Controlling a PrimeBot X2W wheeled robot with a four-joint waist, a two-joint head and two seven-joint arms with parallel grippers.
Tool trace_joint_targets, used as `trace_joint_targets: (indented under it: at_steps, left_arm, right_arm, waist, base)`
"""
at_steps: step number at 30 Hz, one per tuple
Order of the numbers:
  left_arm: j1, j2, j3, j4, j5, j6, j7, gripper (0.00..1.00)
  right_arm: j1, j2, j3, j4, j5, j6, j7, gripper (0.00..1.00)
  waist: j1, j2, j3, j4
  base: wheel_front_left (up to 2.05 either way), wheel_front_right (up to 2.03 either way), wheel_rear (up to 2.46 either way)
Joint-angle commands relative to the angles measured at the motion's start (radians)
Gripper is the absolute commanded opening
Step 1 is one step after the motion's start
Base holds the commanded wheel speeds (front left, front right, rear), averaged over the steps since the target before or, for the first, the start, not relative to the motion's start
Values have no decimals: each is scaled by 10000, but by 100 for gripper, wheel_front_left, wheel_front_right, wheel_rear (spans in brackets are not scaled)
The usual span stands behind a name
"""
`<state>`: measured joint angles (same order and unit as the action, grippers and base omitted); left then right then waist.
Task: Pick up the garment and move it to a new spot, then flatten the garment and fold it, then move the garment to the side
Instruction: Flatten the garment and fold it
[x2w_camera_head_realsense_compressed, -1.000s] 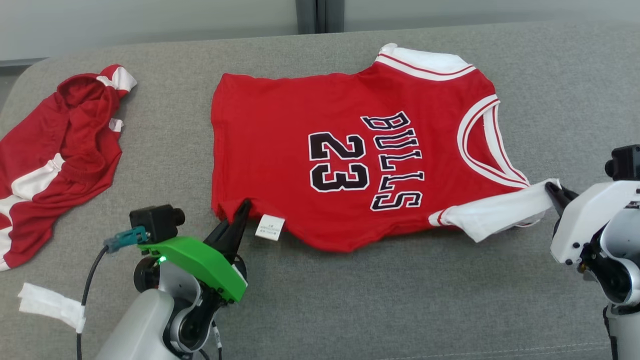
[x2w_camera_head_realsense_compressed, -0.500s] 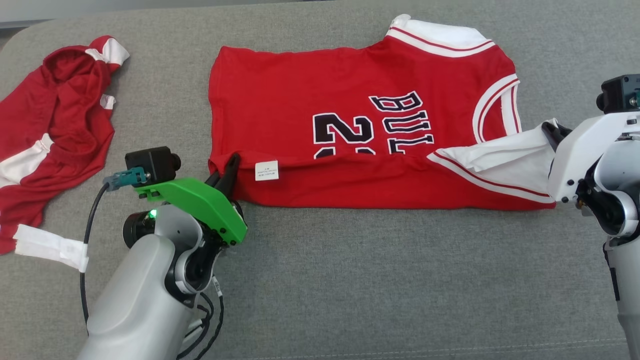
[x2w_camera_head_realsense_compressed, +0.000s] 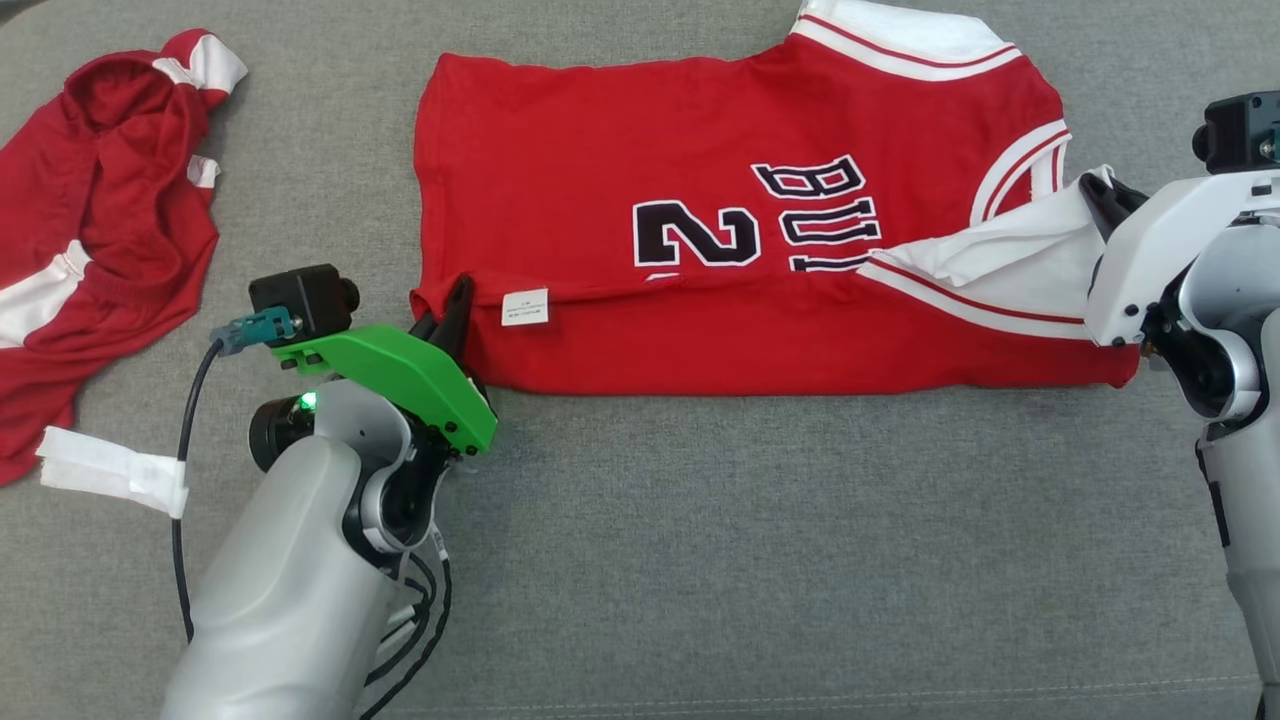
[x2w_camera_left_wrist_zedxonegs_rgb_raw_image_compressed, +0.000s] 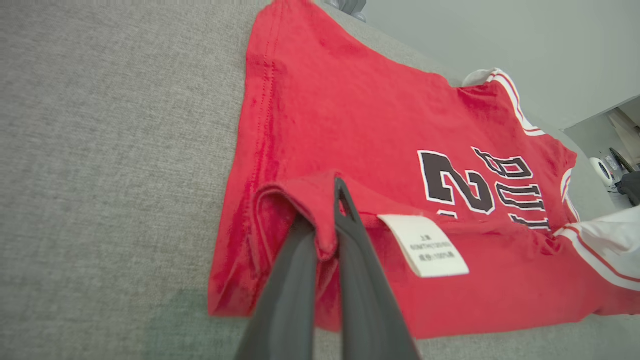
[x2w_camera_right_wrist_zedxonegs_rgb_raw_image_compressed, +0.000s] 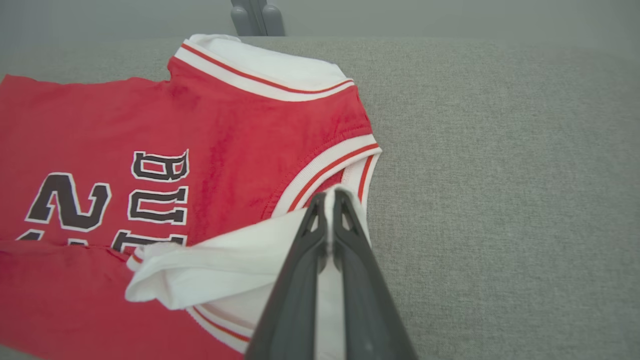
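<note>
— Red knit jersey (x2w_camera_head_realsense_compressed: 600, 150), thin and limp, lies on the grey woven couch (x2w_camera_head_realsense_compressed: 700, 550) with its near edge doubled over the number.
— Jaws?
— Left gripper (x2w_camera_head_realsense_compressed: 458, 300) is pinched on the hem corner, right gripper (x2w_camera_head_realsense_compressed: 1092, 192) on the white sleeve (x2w_camera_head_realsense_compressed: 1000, 250).
— Risks?
— Uneven travel would likely skew the crease. Such a thin pinch might slip, and the loose sleeve could bunch underneath.

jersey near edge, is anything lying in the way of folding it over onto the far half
Nothing visible does. The left gripper pinches the hem corner of the jersey, the right gripper its white sleeve; the far half lies bare. The other red garment lies well off to the left.
</note>
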<state>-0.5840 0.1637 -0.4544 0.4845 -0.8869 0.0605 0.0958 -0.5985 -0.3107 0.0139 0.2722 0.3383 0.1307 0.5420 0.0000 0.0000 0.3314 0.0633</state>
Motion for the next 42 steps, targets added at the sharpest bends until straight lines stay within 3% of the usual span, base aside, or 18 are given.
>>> trace_joint_targets:
  at_steps: [1, 2, 3, 13, 20, 28, 32, 42]
  left_arm:
    - [-206, -5, 30, 98, -34, -40, -77, 20]
    - [-270, -1, 41, 173, 46, 12, -171, 100]
    - [-322, 1, 56, 242, 82, 49, -238, 100]
    - [-166, 262, -33, 693, 609, 27, -1159, 100]
    - [698, 776, -817, 255, 1659, 358, -1635, 100]
    - [1001, 1002, -1441, 4, 2547, 1114, -1655, 100]
    - [926, 1084, -1375, 87, 2671, 1419, -1767, 100]
    - [780, 952, -1334, 512, 2399, 1629, -1332, 100]
  right_arm:
    - [-122, 36, 14, 104, 10, 2, -166, 0]
    - [-187, 89, 47, 159, 81, 2, -282, 77]
    - [-245, 130, 75, 173, 138, 2, -428, 100]
    - [-105, 53, 193, 76, 623, 2, -1991, 100]
    - [1285, 296, -688, -660, 197, 2, -1043, 100]
    - [2436, 1204, -1696, -1434, -874, 2, -278, 100]
    - [2340, 1571, -1822, -1161, -1184, 2, -424, 100]
    - [1724, 1950, -1894, 228, -1107, 2, -351, 100]
  waist:
    - [0, 0, 8, 8]
    - [0, 0, 12, 8]
    - [0, 0, 16, 4]
    - [0, 0, -311, -58]
    - [0, 0, -608, -213]
    - [0, 0, -504, -488]
    - [0, 0, -348, -590]
    - [0, 0, -97, -486]
  base:
    - [0, 0, 0]
    - [0, 0, 0]
    - [0, 0, 0]
    - [0, 0, 0]
    - [0, 0, 0]
    - [0, 0, 0]
    - [0, 0, 0]
    - [0, 0, 0]
